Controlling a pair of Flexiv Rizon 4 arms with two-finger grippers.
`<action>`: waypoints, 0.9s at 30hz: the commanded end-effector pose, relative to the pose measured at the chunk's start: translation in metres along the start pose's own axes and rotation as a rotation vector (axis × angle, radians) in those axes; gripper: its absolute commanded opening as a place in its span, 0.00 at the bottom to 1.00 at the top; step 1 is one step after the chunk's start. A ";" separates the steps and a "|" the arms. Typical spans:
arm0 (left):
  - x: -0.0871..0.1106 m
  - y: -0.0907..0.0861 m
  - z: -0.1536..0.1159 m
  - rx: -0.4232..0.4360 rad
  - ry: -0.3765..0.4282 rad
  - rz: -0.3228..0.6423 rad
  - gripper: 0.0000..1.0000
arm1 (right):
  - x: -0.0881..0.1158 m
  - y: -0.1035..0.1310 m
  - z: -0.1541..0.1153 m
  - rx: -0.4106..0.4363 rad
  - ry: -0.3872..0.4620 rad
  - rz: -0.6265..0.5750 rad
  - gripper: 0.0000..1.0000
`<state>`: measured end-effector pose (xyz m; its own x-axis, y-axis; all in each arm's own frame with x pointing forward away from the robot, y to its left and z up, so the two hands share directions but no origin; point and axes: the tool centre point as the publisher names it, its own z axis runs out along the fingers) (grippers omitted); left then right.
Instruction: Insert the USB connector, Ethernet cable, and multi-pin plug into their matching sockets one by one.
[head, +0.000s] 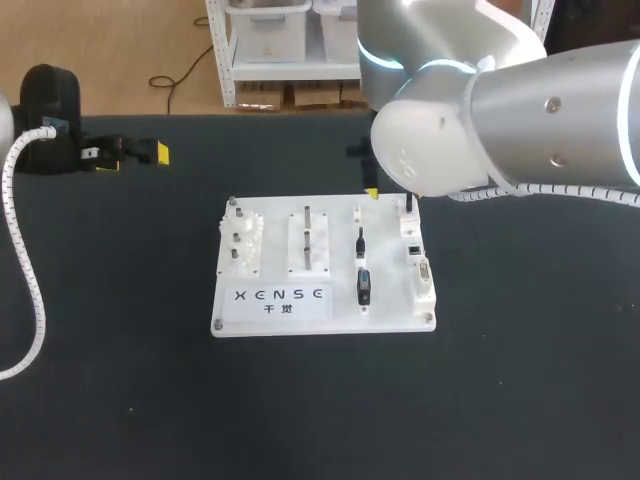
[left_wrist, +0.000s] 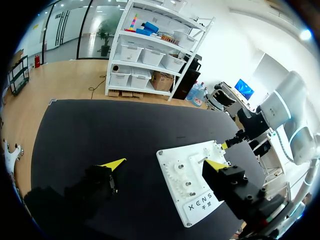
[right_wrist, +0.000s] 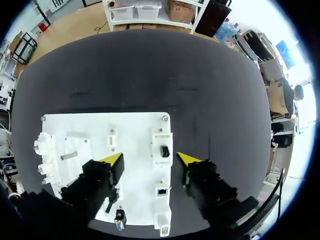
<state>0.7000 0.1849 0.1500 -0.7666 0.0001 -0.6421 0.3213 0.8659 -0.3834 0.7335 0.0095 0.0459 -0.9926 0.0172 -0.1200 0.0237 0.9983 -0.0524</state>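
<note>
Hovering over one board (right_wrist: 134, 132), right tool (right_wrist: 150, 159) spread, three plugs (head: 363, 285)

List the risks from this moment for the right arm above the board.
1. The right tool hangs open and empty over the socket column, at the black plug in the top socket; lowered from here, it might hit a socket.
2. The multi-pin plug and slim black plug lie end to end; a wide grasp may knock the neighbour.
3. The left tool sits far from the board, so the board may shift when pushed.
</note>
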 end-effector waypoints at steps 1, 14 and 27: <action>0.000 0.000 0.000 0.000 0.000 0.000 1.00 | 0.022 0.003 -0.013 0.000 -0.045 -0.002 1.00; 0.000 0.000 0.000 0.000 0.000 0.000 1.00 | 0.063 0.033 -0.005 -0.041 -0.005 -0.037 1.00; 0.000 0.000 0.000 0.000 0.000 0.000 1.00 | 0.080 0.042 0.013 -0.080 0.044 -0.030 1.00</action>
<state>0.7000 0.1850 0.1499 -0.7666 0.0001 -0.6421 0.3212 0.8659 -0.3834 0.6550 0.0547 0.0248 -0.9971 -0.0130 -0.0745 -0.0144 0.9997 0.0185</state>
